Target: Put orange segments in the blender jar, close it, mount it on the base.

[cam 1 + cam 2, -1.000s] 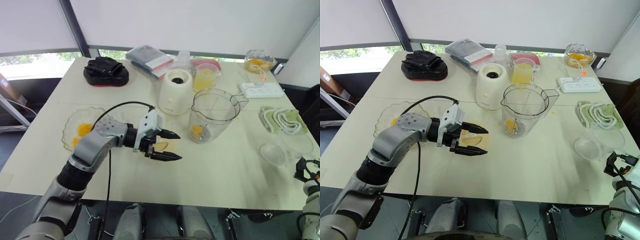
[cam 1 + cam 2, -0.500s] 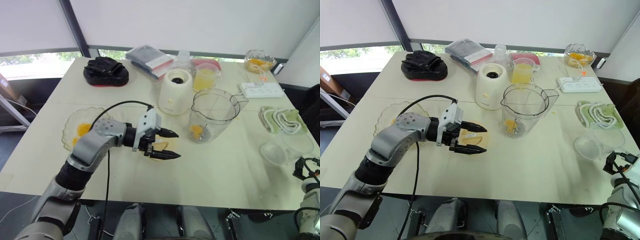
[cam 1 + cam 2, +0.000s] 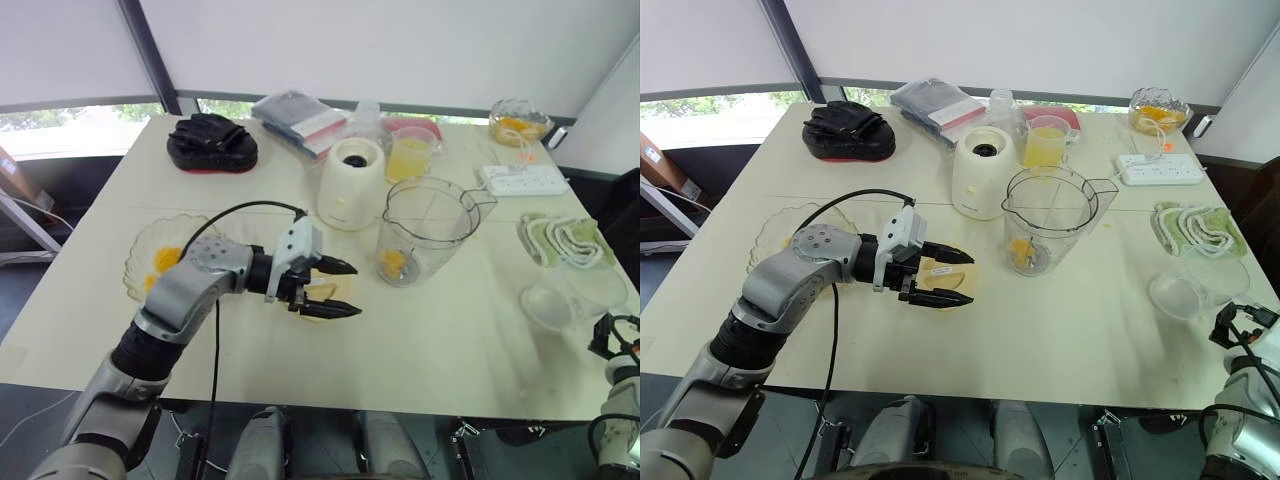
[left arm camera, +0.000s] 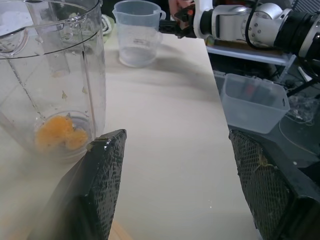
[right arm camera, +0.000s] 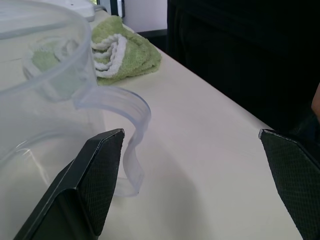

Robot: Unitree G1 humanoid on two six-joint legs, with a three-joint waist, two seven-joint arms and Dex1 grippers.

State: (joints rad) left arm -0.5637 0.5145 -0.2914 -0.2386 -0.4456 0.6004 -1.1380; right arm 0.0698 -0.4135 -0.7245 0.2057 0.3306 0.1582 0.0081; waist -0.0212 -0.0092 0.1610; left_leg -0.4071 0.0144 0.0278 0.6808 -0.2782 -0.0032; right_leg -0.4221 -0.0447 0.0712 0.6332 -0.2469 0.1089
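Left gripper [image 3: 338, 290] hovering over a round tan item on the table, fingers spread and empty, right gripper [image 5: 190, 185] at the table's [image 3: 440, 350] near right edge, fingers wide apart, just beside a clear cup [image 3: 560, 300], blender jar [image 3: 425, 232] mid-table with orange segments [image 3: 393, 263] inside, base [image 3: 350, 183] just behind it.

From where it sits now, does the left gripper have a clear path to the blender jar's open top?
Probably yes. The left gripper hangs open over the table just left of the blender jar, with only bare tabletop between them. It would need to rise above the rim; the base stands behind, out of the path.
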